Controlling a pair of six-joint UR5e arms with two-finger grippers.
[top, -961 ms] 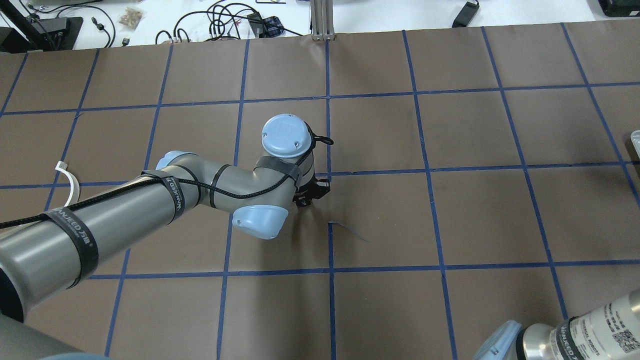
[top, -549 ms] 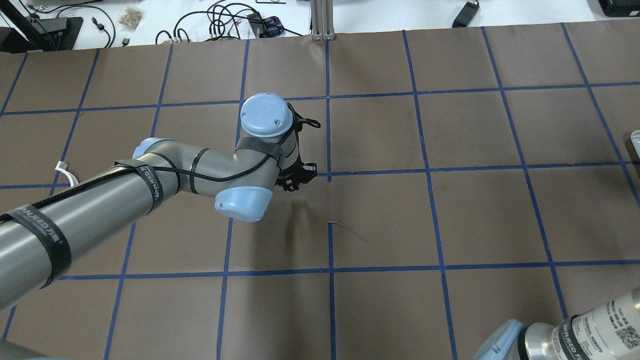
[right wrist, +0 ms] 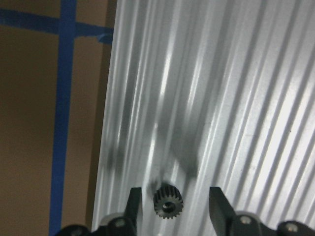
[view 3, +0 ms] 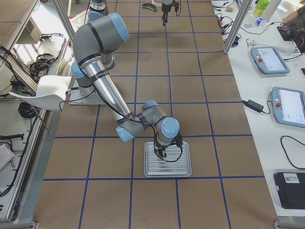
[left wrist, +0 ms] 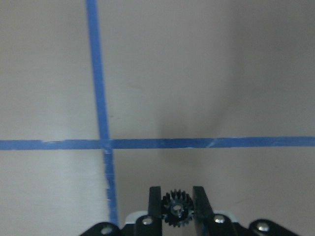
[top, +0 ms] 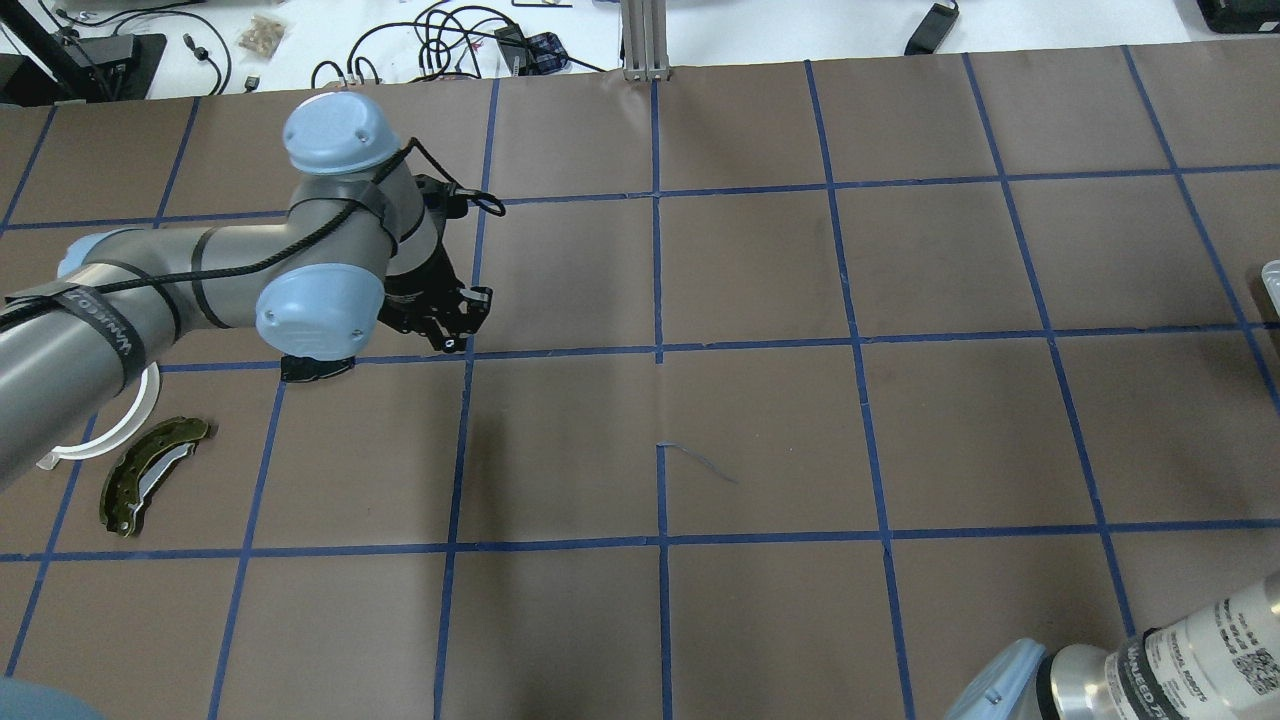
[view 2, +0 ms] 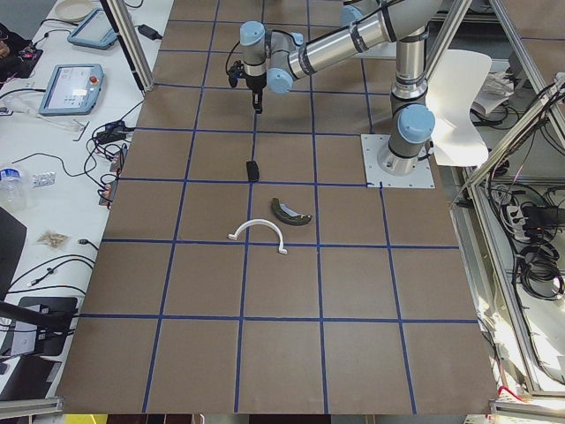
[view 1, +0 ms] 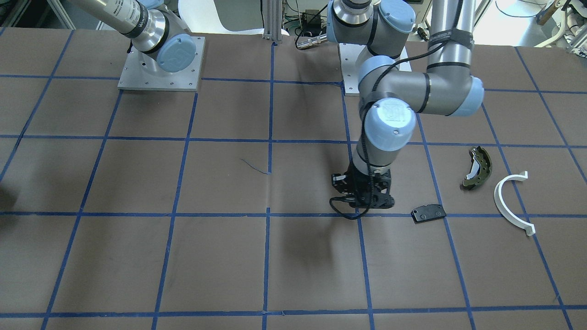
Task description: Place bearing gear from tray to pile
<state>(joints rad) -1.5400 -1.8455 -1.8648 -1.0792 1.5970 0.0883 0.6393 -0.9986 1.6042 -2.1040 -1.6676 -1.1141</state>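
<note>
My left gripper (left wrist: 177,194) is shut on a small dark bearing gear (left wrist: 176,210) and holds it above the brown table, a short way from the pile. It also shows in the front view (view 1: 367,201) and the overhead view (top: 445,330). The pile is a flat black pad (view 1: 428,213), an olive brake shoe (view 1: 477,167) and a white half-ring (view 1: 511,201). My right gripper (right wrist: 175,192) is open over the ribbed metal tray (right wrist: 236,98), its fingers on either side of a second gear (right wrist: 168,202) that lies on the tray.
The table is brown paper with a blue tape grid. The tray (view 3: 167,171) lies at the robot's right end of the table, the pile at its left end. Cables and teach pendants (view 3: 267,59) lie on the white benches beyond the table's edge.
My left arm has swung from the table's middle toward the left and far side, still shut on the gear. The brake shoe, half-ring and pad have come out from under the arm.
</note>
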